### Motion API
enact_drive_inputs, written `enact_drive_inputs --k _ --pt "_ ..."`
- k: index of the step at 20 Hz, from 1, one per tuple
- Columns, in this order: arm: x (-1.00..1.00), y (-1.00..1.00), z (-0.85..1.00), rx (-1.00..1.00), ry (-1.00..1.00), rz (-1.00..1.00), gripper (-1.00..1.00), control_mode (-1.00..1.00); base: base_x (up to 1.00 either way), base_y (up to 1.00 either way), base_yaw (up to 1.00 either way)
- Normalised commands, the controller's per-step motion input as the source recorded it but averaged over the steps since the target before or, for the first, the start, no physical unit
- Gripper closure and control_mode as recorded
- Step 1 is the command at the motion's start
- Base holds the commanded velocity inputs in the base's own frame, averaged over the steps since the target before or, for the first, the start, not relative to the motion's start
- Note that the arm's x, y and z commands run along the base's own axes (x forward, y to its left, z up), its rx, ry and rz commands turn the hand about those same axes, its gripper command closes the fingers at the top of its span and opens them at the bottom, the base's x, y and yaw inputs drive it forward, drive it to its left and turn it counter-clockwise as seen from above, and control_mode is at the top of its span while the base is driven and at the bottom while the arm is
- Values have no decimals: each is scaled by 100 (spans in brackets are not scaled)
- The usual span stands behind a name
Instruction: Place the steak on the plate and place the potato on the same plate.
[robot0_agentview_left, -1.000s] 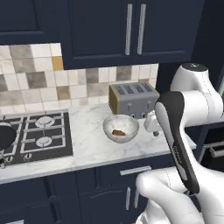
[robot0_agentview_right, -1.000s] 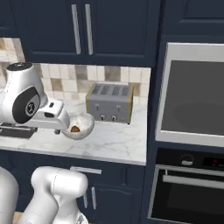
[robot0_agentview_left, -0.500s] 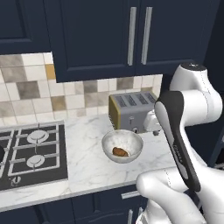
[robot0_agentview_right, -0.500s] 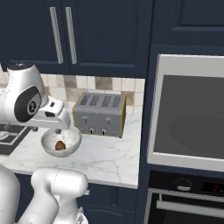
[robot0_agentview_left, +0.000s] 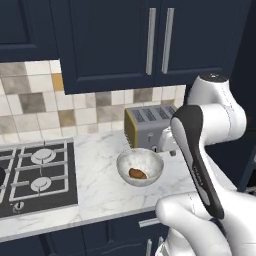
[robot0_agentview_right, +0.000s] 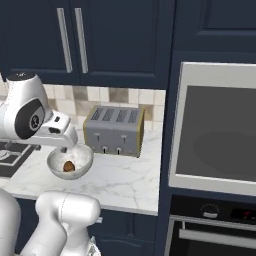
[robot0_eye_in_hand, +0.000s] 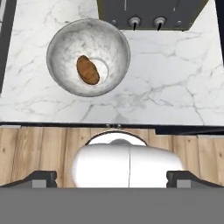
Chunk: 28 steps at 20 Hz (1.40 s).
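Note:
The potato (robot0_agentview_left: 137, 173) (robot0_agentview_right: 69, 166) (robot0_eye_in_hand: 88, 70), a brown oblong lump, lies in a grey bowl (robot0_agentview_left: 123, 163) (robot0_agentview_right: 52, 161) (robot0_eye_in_hand: 57, 43) on the marble counter in front of the toaster. My gripper (robot0_eye_in_hand: 113, 178) (robot0_agentview_right: 63, 148) is open, and nothing sits between its widely spread fingertips (robot0_eye_in_hand: 42, 178). It hangs above the counter's front edge, beside and above the bowl, touching nothing. The steak and the plate are out of view.
A steel toaster (robot0_agentview_left: 149, 123) (robot0_agentview_right: 114, 131) (robot0_eye_in_hand: 148, 13) stands against the tiled wall behind the bowl. A gas hob (robot0_agentview_left: 35, 175) (robot0_agentview_right: 6, 152) lies to the left. A built-in oven column (robot0_agentview_right: 215, 125) walls off the counter's right end. Dark cabinets hang overhead.
The whole picture has shifted and grown: the base has driven closer to the counter and a little to the right. The potato still lies in the bowl, and the gripper stays open.

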Motion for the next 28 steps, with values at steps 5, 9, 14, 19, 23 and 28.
enact_drive_inputs --k 5,9,14,19,23,28 --pt "38 41 -58 0 1 7 -100 -100 0 0 0" --pt "56 11 -47 0 0 10 -100 -100 0 0 0" --pt "65 0 -24 3 0 9 -100 -100 0 0 0" --pt "44 11 -27 0 8 6 -100 -100 0 0 0" --pt "35 28 -39 0 11 4 -100 -100 0 0 0" --pt "43 26 -32 0 11 1 -100 -100 0 0 0"
